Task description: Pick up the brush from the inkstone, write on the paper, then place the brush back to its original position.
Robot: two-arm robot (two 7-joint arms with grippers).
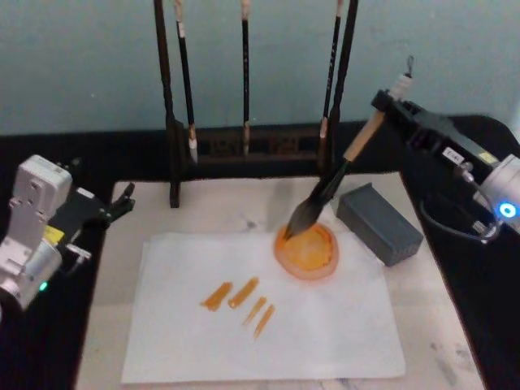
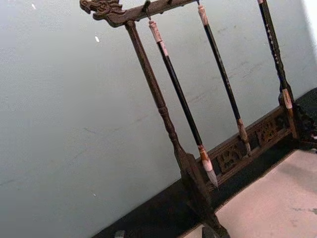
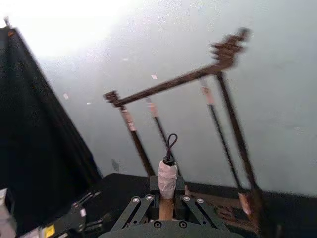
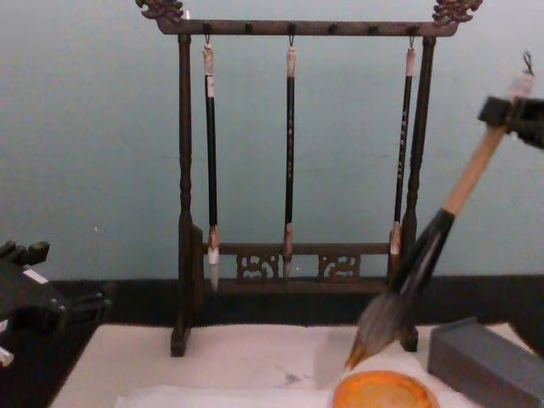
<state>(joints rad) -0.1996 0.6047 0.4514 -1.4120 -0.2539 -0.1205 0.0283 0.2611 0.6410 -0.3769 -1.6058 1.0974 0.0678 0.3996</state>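
Right end effector (image 1: 388, 104): pinching brush (image 1: 341, 172) top
Brush: tilted, tip at inkstone (image 1: 309, 252) rim
Left end effector (image 1: 119, 203): parked, spread

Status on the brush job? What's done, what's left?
Done: the brush is picked up, and four orange strokes lie on the paper, but the writing is still to come. In hand: the right gripper clamps the brush tilted, with its bristle tip at the inkstone far rim. Left: write on the paper, then lay the brush on the dish and release. The left gripper is parked at the left.
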